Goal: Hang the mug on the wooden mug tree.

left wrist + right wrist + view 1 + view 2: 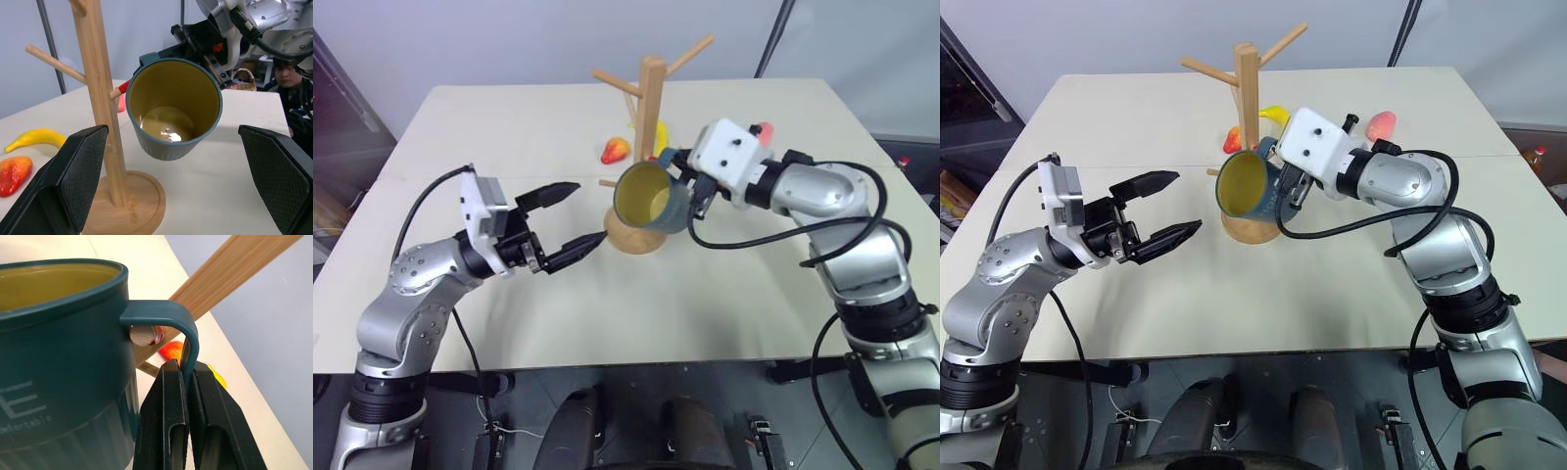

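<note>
The left pincer (570, 217) hovers above the cream bench (509, 127), its two black fingers (73, 181) spread wide with nothing between them, pointed toward the mug (651, 199) just beyond their tips. In the left wrist view the mug's yellow inside faces straight down the gap between those fingers.

The mug, dark teal-blue outside, is held off the bench and tipped so its mouth turns toward the left arm. It hangs in front of the wooden mug tree (649, 108), over the tree's round base (631, 238) and just beside the upright post.

The right pincer (188, 396) reaches in from the right and is clamped tight on the mug's loop handle (168, 318), the fingers closed on the handle's outer bar from both sides. In the right wrist view the rounded tip of a low peg (143, 335) shows inside the handle loop, close against the mug's wall; whether it touches the handle cannot be told.

Past the tree, a yellow toy banana (34, 138) and a red-orange toy fruit (615, 150) lie on the bench near the base. Another red-orange toy fruit (1381, 124) lies farther right, behind the right wrist. A person (288, 78) sits beyond the right edge of the bench.
</note>
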Motion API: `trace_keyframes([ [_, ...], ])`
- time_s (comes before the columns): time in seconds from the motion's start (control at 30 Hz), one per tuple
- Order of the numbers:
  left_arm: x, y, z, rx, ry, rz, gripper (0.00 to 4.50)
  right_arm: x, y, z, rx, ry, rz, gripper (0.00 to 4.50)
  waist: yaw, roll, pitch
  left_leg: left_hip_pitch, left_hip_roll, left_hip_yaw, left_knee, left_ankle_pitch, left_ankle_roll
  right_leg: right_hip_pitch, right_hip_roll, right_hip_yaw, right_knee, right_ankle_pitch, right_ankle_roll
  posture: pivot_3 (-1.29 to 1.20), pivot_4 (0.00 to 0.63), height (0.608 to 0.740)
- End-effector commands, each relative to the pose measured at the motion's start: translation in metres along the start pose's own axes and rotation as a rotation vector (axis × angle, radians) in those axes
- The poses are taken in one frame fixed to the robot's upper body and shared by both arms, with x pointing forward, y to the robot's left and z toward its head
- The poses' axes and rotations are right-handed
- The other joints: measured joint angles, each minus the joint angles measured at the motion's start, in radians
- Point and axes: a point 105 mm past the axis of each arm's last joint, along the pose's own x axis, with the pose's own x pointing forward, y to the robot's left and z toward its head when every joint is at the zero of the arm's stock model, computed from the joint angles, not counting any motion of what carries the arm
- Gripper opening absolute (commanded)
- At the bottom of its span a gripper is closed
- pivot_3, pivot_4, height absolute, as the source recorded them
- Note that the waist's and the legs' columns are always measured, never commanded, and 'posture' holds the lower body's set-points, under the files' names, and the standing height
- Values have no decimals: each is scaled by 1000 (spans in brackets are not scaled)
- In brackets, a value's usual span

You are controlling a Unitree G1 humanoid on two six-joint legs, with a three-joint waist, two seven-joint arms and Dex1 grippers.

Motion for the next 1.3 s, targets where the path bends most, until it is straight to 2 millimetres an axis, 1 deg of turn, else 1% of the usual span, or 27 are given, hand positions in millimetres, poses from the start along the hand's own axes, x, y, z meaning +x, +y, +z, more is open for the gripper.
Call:
trace_keyframes([
  [0.03,0,-2,17,58,-39,-10,4500,0,-7,7,-33,-12,-32,42,0,0,0,0,0,0,0,0,0,0,0,0,0,0,0,0,150,740],
  [0.27,1,-1,18,61,-46,-7,4500,3,-8,8,-28,-22,-41,42,0,0,0,0,0,0,0,0,0,0,0,0,0,0,0,0,150,740],
  [0.3,1,-1,18,62,-46,-7,4500,3,-9,9,-27,-25,-44,677,0,0,0,0,0,0,0,0,0,0,0,0,0,0,0,0,150,740],
  [0.33,1,-1,18,62,-47,-7,4500,3,-10,10,-28,-28,-48,909,0,0,0,0,0,0,0,0,0,0,0,0,0,0,0,0,150,740],
  [0.37,1,-1,18,62,-47,-6,4500,3,-10,10,-31,-31,-51,1324,0,0,0,0,0,0,0,0,0,0,0,0,0,0,0,0,150,740],
  [0.4,1,-1,18,62,-47,-6,4500,3,-11,11,-37,-32,-56,1880,0,0,0,0,0,0,0,0,0,0,0,0,0,0,0,0,150,740],
  [0.43,1,-1,18,62,-47,-6,4500,2,-12,12,-43,-33,-61,2334,0,0,0,0,0,0,0,0,0,0,0,0,0,0,0,0,150,740],
  [0.6,0,0,17,61,-44,-4,4500,-8,-18,14,-65,-36,-68,2334,0,0,0,0,0,0,0,0,0,0,0,0,0,0,0,0,150,740],
  [0.7,-3,3,14,46,-37,20,4500,-33,-27,14,-63,-47,-68,2334,6,0,0,0,0,0,0,0,0,0,0,0,0,0,0,0,150,740],
  [0.77,-6,8,12,33,-30,52,4500,-46,-29,10,-14,-56,-73,2334,7,-1,1,0,0,0,0,0,0,1,0,-1,-1,0,0,0,150,740],
  [0.87,-17,20,-1,16,12,141,4500,-66,-25,-19,124,-17,-90,2334,5,-2,0,0,0,0,0,0,0,2,-1,-1,-1,0,0,0,150,740],
  [0.97,-32,35,-20,8,55,272,4500,-77,-10,-50,290,-7,-118,2334,1,-2,0,1,0,0,0,0,0,1,-1,0,0,0,0,0,150,740],
  [1.03,-47,47,-39,0,95,402,4500,-78,5,-66,393,-36,-140,2334,-1,-2,0,1,0,0,-1,0,0,1,-1,1,0,0,0,0,150,740],
  [1.1,-61,54,-57,-16,134,500,4500,-78,16,-80,477,-65,-168,2334,-3,-2,0,1,0,0,0,0,0,1,0,1,1,0,0,0,150,740],
  [1.2,-79,55,-79,-31,179,615,4500,-77,31,-102,590,-84,-204,2334,0,-2,0,1,0,0,0,0,0,1,-1,1,1,0,0,0,150,740],
  [1.3,-90,53,-93,-38,209,689,4500,-77,39,-115,661,-105,-225,2334,4,-2,0,1,0,0,0,0,0,1,-1,1,0,0,0,0,150,740],
])
